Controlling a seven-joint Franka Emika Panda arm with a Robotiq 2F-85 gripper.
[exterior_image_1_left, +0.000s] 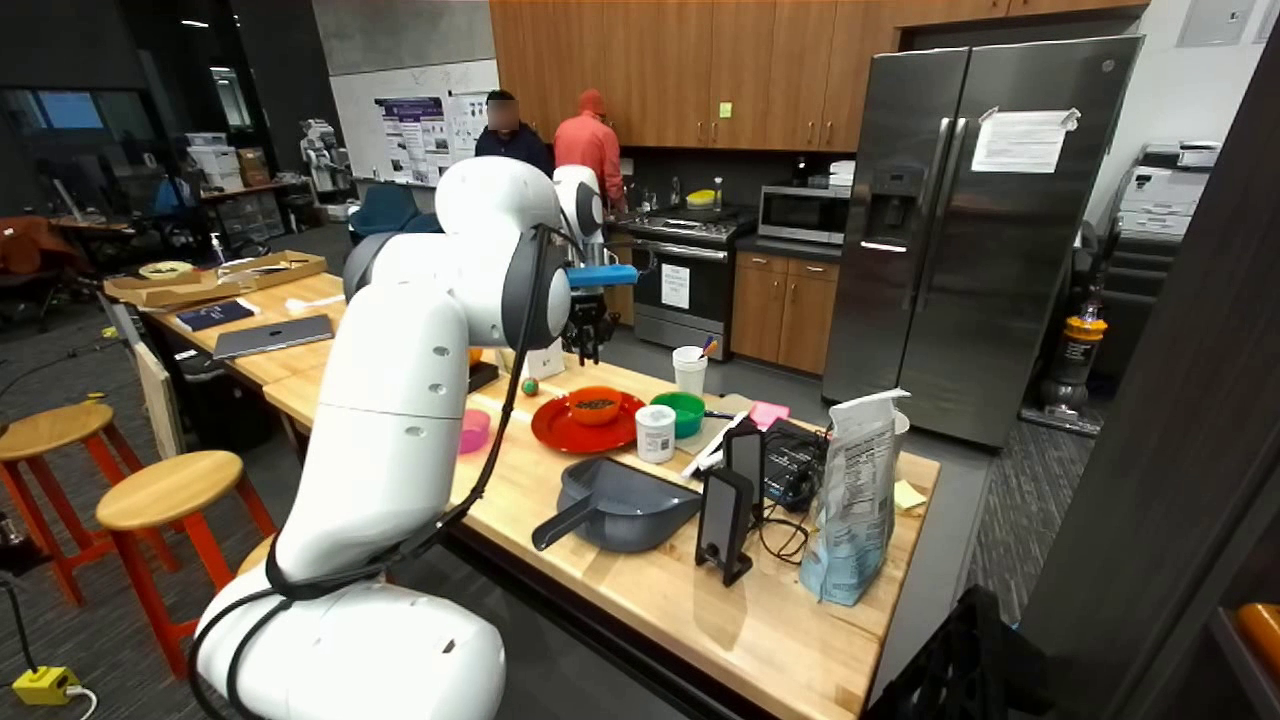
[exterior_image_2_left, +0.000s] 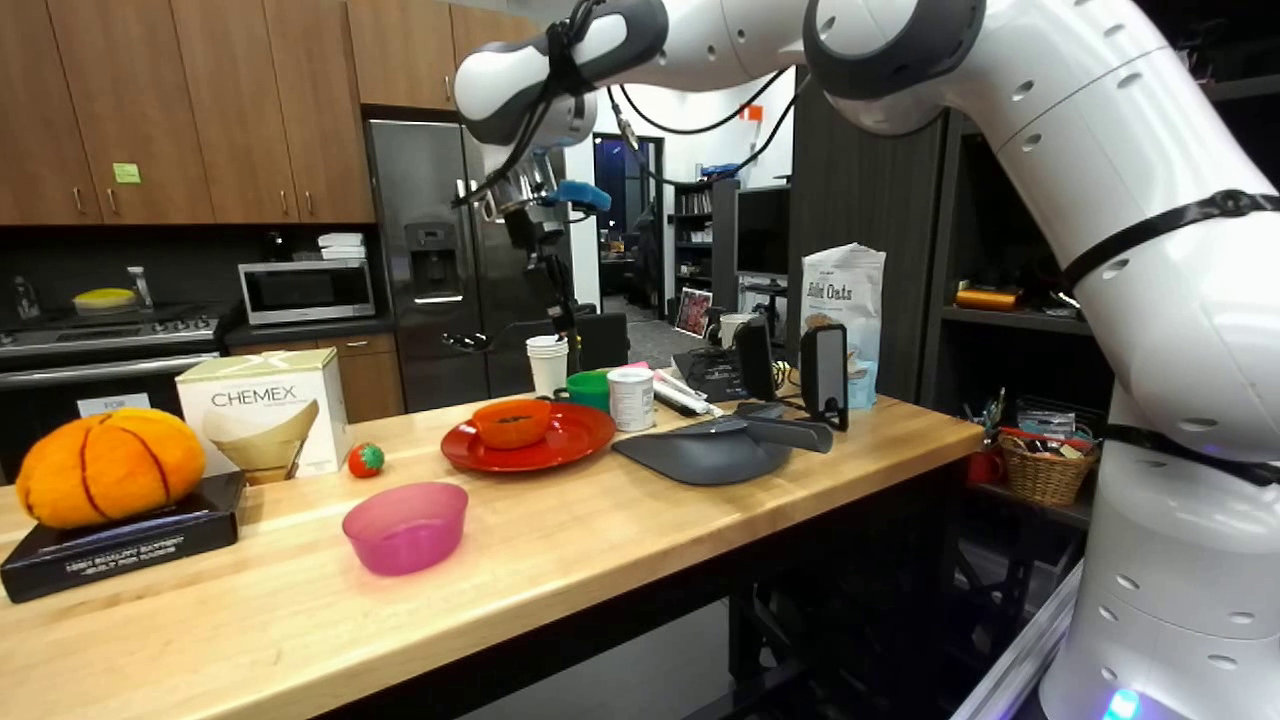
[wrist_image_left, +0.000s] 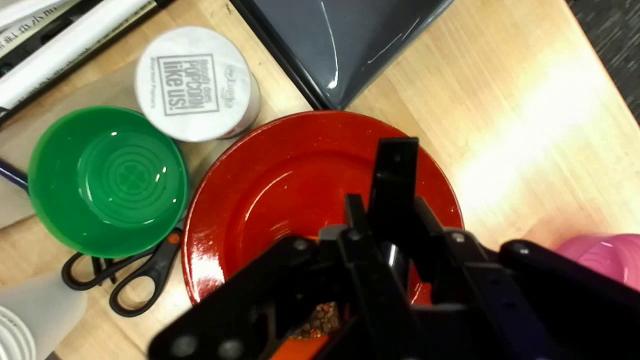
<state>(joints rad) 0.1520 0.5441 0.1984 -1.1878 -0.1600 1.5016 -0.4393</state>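
Gripping, to judge by the wrist view, a dark utensil (wrist_image_left: 397, 162) between the closed fingers of the hand (exterior_image_2_left: 565, 322); possibly a spoon, though hard to make out, black against black. Hanging well above the bench (exterior_image_2_left: 300, 620), touching nothing on it.

Reading the long axis of that dark utensil as crosswise to the fingers: blunt end toward the dustpan (wrist_image_left: 345, 40) at the top of the wrist view and, apparently, a shiny dark tip (exterior_image_2_left: 463, 342) on the side of the Chemex box (exterior_image_2_left: 270, 415) in an exterior view.

Looking down past the fingers, straight onto the red plate (wrist_image_left: 300, 190) and, mostly hidden by the hand at the bottom of the wrist view, the orange bowl (exterior_image_2_left: 511, 425) with small brown bits (wrist_image_left: 321, 320) inside. Standing upright on the plate, and lying from the hand more downward than sideways, so a relation of height above all. Working with a single arm, hence without a nearer or farther hand to weigh.

Bordered closely, at the plate, by a green bowl (wrist_image_left: 107, 182), a white-lidded tub (wrist_image_left: 195, 85) and black-handled scissors (wrist_image_left: 162, 260), with paper cups (exterior_image_2_left: 548, 370) near. Flanked, well apart, by a pink bowl (exterior_image_2_left: 407, 528), with a toy strawberry (exterior_image_2_left: 365, 460) near the Chemex box
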